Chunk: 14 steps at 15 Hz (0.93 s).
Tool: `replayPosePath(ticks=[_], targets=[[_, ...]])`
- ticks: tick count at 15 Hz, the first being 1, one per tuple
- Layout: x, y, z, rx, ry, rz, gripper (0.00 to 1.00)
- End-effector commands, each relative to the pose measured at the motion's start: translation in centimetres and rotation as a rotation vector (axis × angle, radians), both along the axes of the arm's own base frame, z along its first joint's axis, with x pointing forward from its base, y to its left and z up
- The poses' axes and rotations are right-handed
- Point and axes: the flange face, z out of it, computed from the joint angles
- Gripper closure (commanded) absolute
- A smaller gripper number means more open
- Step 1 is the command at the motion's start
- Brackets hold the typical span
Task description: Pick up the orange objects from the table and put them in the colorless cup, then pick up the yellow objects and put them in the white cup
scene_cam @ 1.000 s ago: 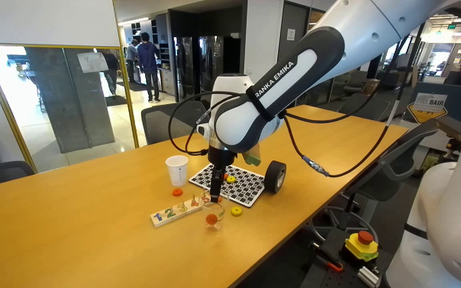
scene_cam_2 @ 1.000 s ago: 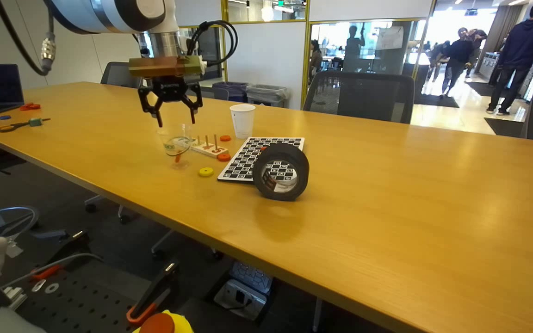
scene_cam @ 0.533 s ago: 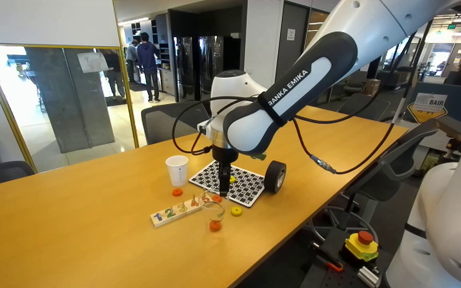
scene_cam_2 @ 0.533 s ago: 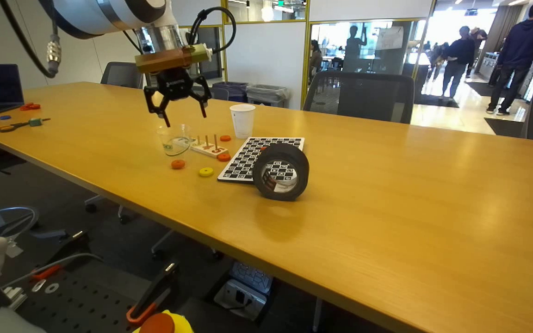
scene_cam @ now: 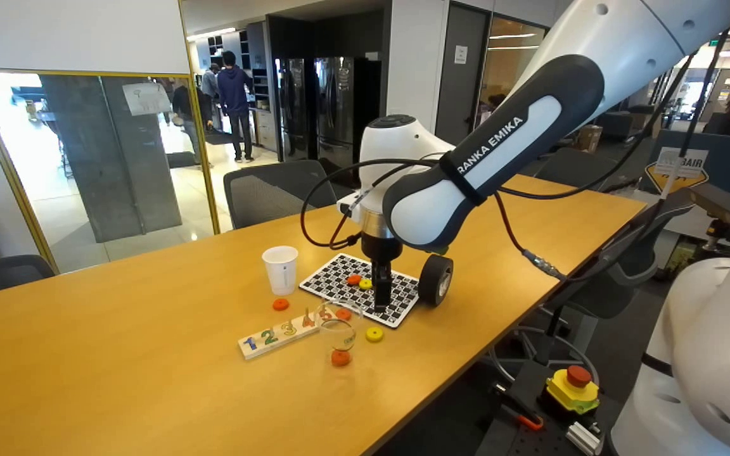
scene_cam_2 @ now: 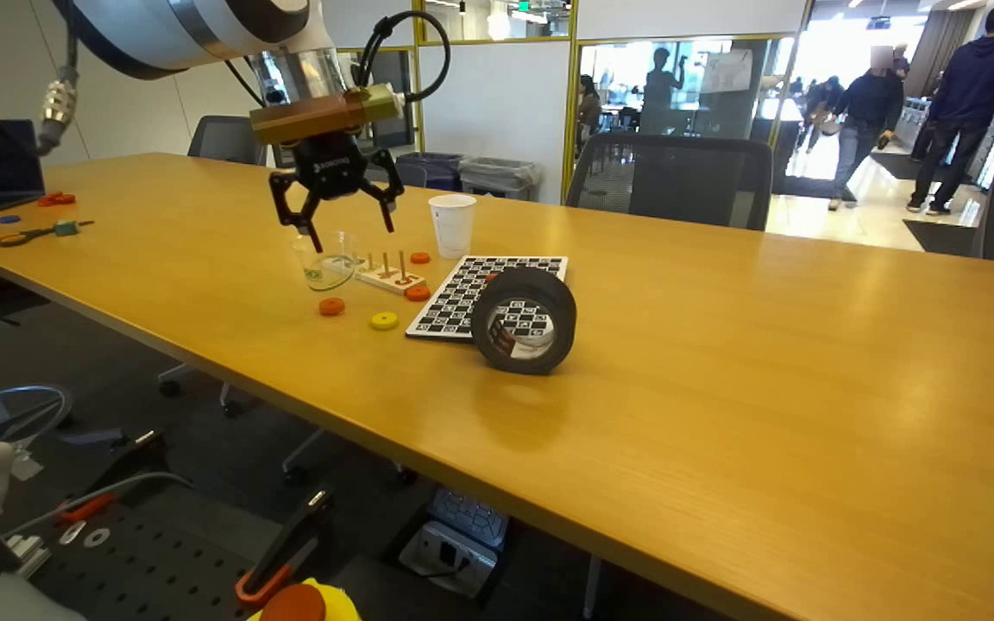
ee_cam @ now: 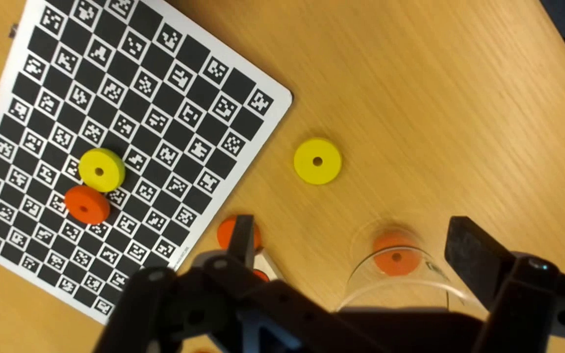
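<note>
Your tool (ee_cam: 351, 239) is spread wide in the wrist view, with nothing in its hold. Below it you see the clear cup (ee_cam: 400, 289) and, through its wall, an orange disc (ee_cam: 397, 256) that seems to lie flat on the cup's floor. A yellow disc (ee_cam: 317, 161) sits on the tabletop (ee_cam: 439, 122) just beside the checkered board (ee_cam: 150, 122); on that board a second yellow disc (ee_cam: 101, 170) touches a second orange disc (ee_cam: 87, 206).

In an exterior view you have the arm (scene_cam: 490, 145) drawn back from the clear cup since a second ago, so the tool now shows against a corner of the board. The white cup (scene_cam: 281, 271) stands upright toward the tabletop's far long edge, a third orange disc (scene_cam: 281, 304) near its base.

In an exterior view you can follow the drop: the orange disc was tipped on edge a second ago and now lies flat, while your jaws stand a little wider. A fourth orange disc (scene_cam_2: 417, 293) lies off the end of the number strip (scene_cam_2: 392, 282). So you probably have one orange piece delivered and three to go before the yellow ones; the cup's base is faint, so check that the disc landed inside. What the white cup holds, you cannot tell.
</note>
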Motion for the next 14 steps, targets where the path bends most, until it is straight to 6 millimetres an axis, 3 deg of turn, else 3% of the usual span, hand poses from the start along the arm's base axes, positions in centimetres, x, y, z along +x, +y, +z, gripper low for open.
replayPosePath(ticks=[1, 9, 14], targets=[[0.1, -1.4, -1.0, 0.005, -0.001, 0.053, 0.0], [1.7, -3.2, -6.1, -0.001, -0.035, 0.197, 0.0], [2.0, -3.4, -9.1, 0.022, -0.013, 0.249, 0.0]])
